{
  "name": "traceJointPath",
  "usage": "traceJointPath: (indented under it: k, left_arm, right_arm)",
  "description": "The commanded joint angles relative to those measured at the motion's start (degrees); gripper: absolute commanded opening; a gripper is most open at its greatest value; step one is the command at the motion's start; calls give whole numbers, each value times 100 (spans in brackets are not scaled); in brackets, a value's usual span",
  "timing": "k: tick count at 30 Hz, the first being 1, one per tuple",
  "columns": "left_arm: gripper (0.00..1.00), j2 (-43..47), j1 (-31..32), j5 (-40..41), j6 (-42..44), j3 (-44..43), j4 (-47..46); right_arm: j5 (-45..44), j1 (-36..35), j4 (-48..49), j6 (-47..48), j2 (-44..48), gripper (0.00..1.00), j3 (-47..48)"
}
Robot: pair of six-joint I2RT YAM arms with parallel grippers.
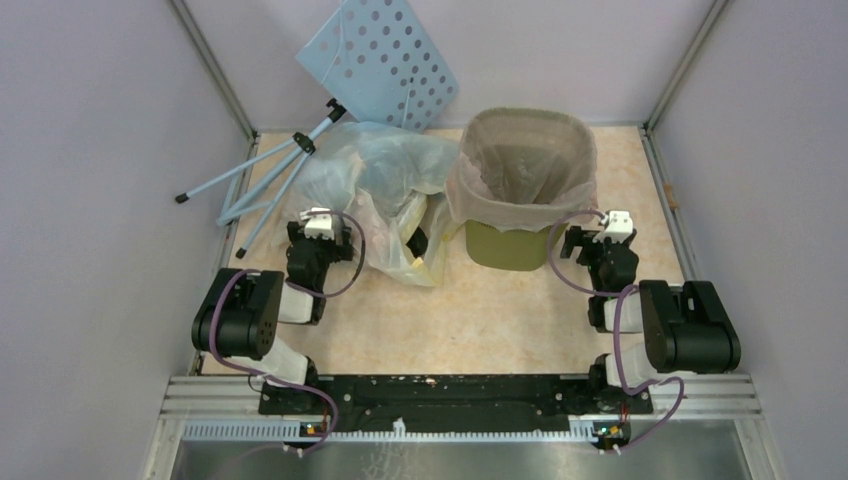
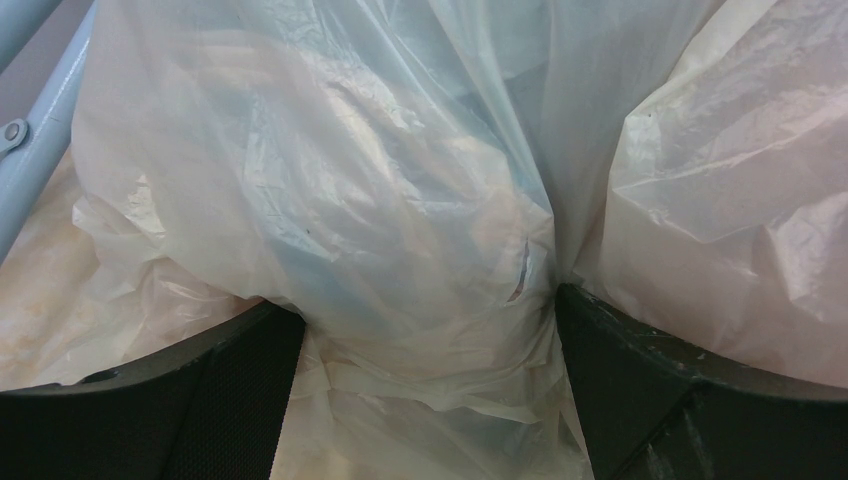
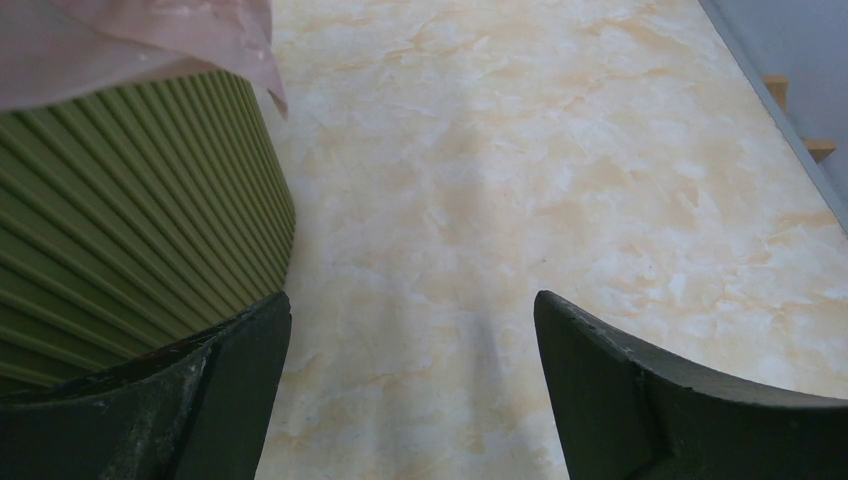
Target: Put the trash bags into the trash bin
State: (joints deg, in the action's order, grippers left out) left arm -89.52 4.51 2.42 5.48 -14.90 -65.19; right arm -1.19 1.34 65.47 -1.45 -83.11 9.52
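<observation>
The olive-green trash bin [image 1: 500, 245] stands at the middle back, lined with a pale pink-beige bag [image 1: 520, 160] folded over its rim. To its left lies a heap of trash bags: a clear-whitish one [image 1: 385, 175] and a yellowish one [image 1: 415, 250]. My left gripper [image 1: 335, 222] is at the heap's left edge. In the left wrist view its jaws [image 2: 428, 310] stand wide apart with whitish bag film [image 2: 400, 220] bulging between them. My right gripper [image 1: 597, 232] is open and empty just right of the bin; the right wrist view [image 3: 412, 310] shows the ribbed bin wall [image 3: 130, 260] at its left finger.
A blue perforated board [image 1: 385, 55] leans on the back wall. Its light blue tripod legs [image 1: 270, 170] spread over the table's back left, next to the bags; one leg [image 2: 40, 150] shows in the left wrist view. Frame posts and walls enclose the table.
</observation>
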Motion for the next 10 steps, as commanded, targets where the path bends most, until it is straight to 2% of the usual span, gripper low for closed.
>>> traceJointPath:
  k: [1,10]
  left_arm:
    - [99,-26,-29,-92,-90,-110,-132]
    - [99,-17,-29,-88,-94,-119,-104]
  right_arm:
    - [97,-47,372,56,-36,90,137]
    - [100,-49,371,54,-36,91,136]
